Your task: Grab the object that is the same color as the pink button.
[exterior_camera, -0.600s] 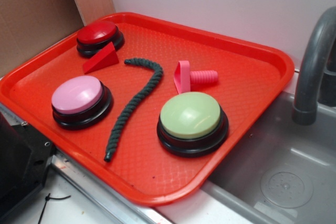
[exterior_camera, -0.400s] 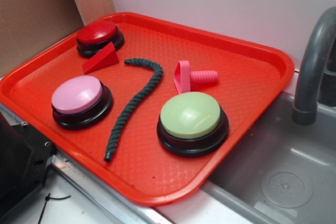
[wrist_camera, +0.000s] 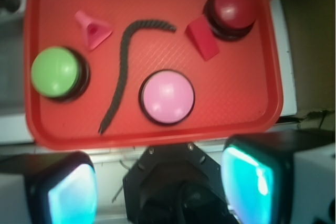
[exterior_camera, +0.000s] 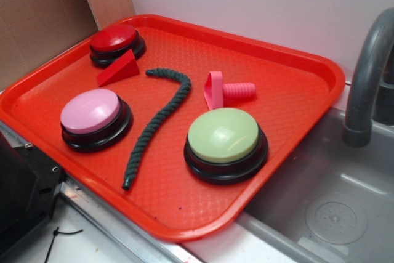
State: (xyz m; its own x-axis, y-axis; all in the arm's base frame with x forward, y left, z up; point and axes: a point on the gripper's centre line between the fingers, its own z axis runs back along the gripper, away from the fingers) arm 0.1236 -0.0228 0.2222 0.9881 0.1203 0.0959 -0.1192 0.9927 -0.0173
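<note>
Pink object (exterior_camera: pixel 226 91) lies stem pointing right

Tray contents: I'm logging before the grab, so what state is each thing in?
Pink piece: on its side, untouched.
Pink button: upright, unpressed.
Green button: upright.
Red button: upright.
Rope: lying curved.
Wedge: beside red button.
Gripper: open, above the tray.

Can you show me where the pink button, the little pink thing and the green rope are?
pink button (exterior_camera: pixel 90 111), exterior view, on its pale pink dome.
little pink piece (exterior_camera: pixel 214 89), exterior view, on its flat disc.
green rope (exterior_camera: pixel 155 123), exterior view, on the middle of its length.
</note>
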